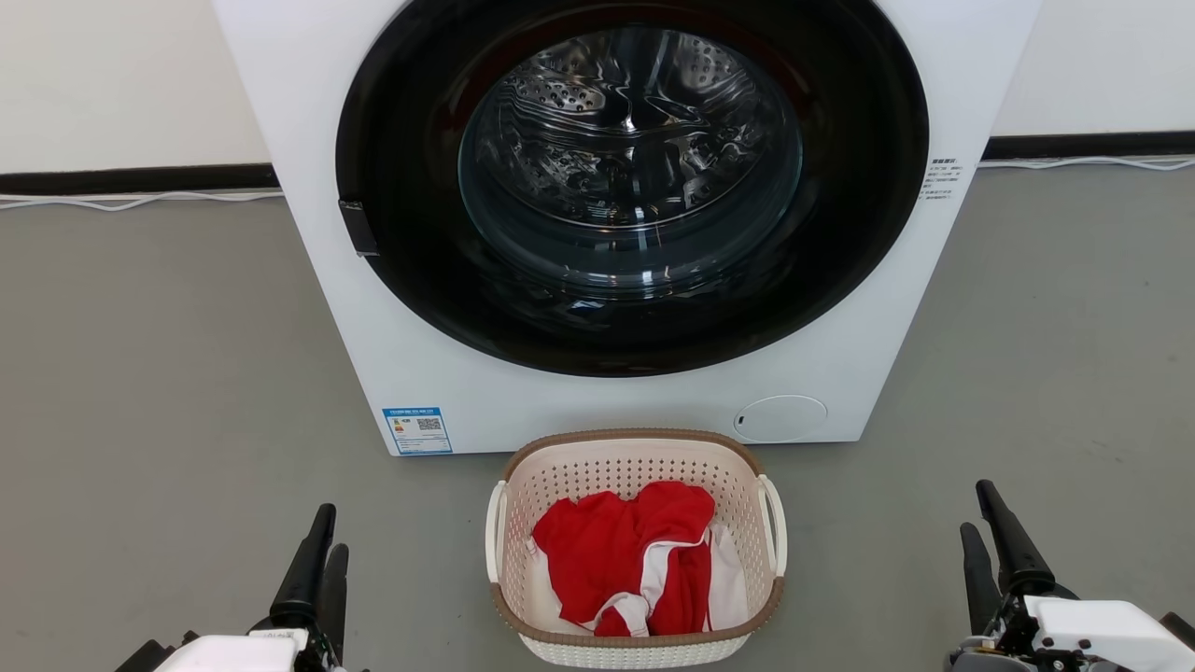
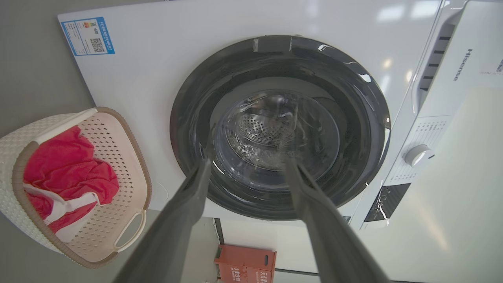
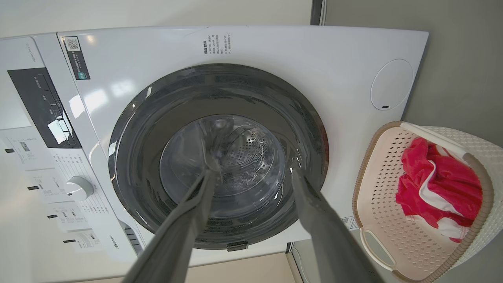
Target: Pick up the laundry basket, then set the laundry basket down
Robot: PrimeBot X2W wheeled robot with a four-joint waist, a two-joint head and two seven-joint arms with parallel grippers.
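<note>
Cream basket (image 1: 635,467) between the grippers, its walls patterned with rows of small holes, with a brown woven-look rim and white handles. Inside lies red cloth (image 1: 607,551) with white bands. Ahead of the grippers stands a white washer (image 1: 485,401) with a glossy black door ring (image 1: 401,187), a silver drum (image 1: 616,121) dotted with holes and a blue-and-white label (image 1: 417,430). The floor (image 1: 140,373) is grey. The left gripper (image 1: 331,530) and right gripper (image 1: 977,509) have dark fingers. Far beyond, a black skirting (image 1: 140,177) runs under a white wall (image 1: 121,75).
</note>
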